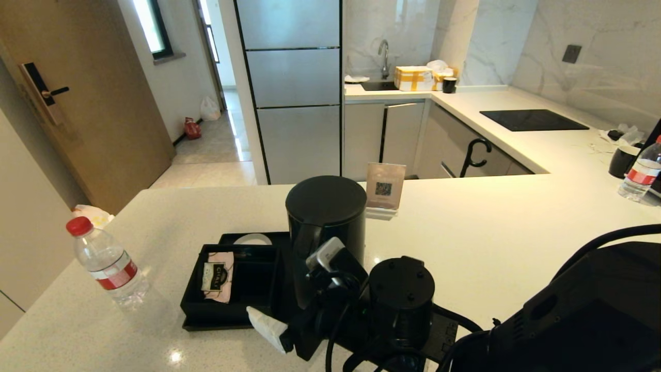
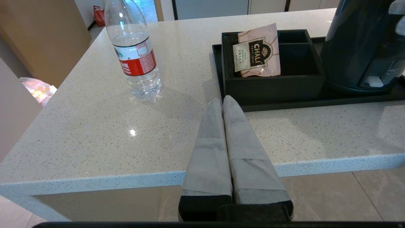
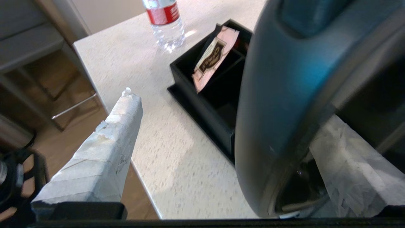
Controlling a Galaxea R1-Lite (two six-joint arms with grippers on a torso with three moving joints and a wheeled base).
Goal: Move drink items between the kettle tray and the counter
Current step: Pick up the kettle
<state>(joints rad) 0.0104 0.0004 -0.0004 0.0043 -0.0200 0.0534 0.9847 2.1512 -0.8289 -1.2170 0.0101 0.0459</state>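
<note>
Head view: kettle (image 1: 325,227) sits on the kettle tray (image 1: 206,320), water bottle (image 1: 106,263) off on the counter (image 1: 490,243), so the kettle's my pick. Left wrist: my left gripper (image 2: 223,103) hangs pressed together at the counter edge, just parked. Right wrist: my right gripper (image 3: 227,126) is spread wide, one finger (image 3: 110,139) outside the kettle body and the other behind the handle (image 3: 319,107), not clamped yet.

Head cam: high, looking down and forward over the counter (image 1: 490,243) into the kitchen. Left wrist cam: low at the counter edge, facing in level. Right wrist cam: very close behind the kettle (image 3: 284,104). All three share the tray box (image 2: 272,84), tea sachet (image 2: 256,52), water bottle (image 2: 134,50).
</note>
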